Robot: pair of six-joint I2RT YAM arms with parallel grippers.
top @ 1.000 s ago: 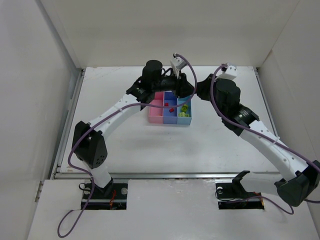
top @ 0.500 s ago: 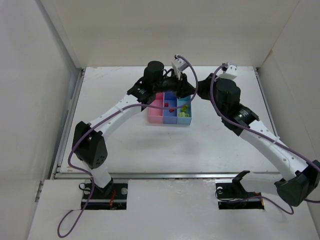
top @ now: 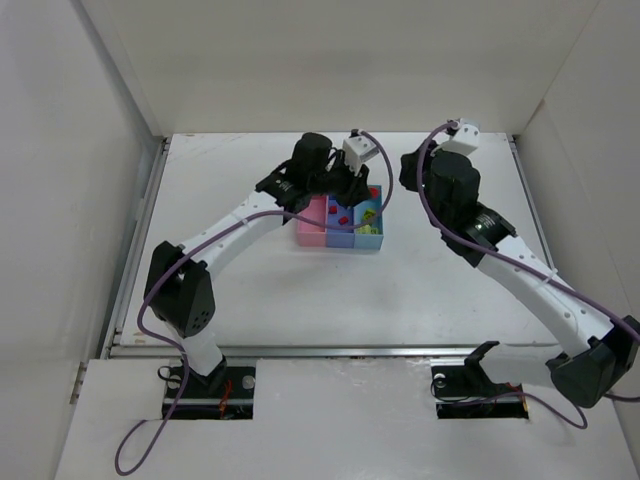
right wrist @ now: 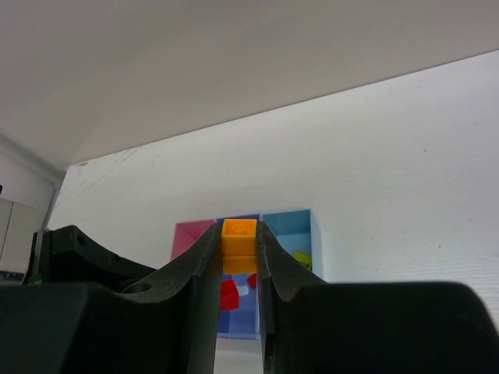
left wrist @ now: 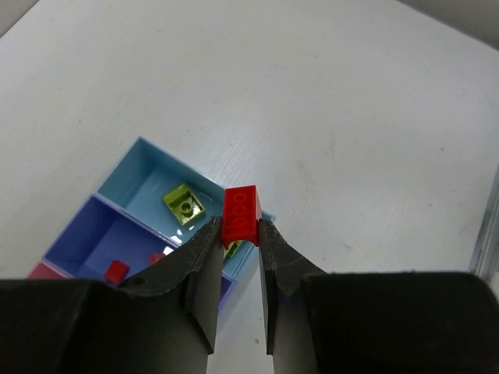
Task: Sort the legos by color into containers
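Observation:
Three joined bins sit mid-table: pink (top: 310, 228), medium blue (top: 339, 232) and light blue (top: 369, 236). My left gripper (top: 372, 192) is shut on a red brick (left wrist: 239, 213) and holds it above the far right corner of the light blue bin (left wrist: 148, 175). A yellow-green brick (left wrist: 184, 205) lies in that bin. Two red bricks (left wrist: 117, 270) lie in the medium blue bin (left wrist: 78, 241). My right gripper (right wrist: 239, 234) is shut on an orange-yellow brick (right wrist: 239, 243) and holds it in the air behind and right of the bins (right wrist: 288, 226); in the top view it (top: 408, 172) is mostly hidden by its wrist.
White walls enclose the table on the left, back and right. The two arms' wrists are close together over the far side of the bins. Purple cables (top: 430, 215) loop off both arms.
My left gripper has shifted a little to the left over the bins, and its red brick now shows from above. My right wrist has drawn back slightly to the right.

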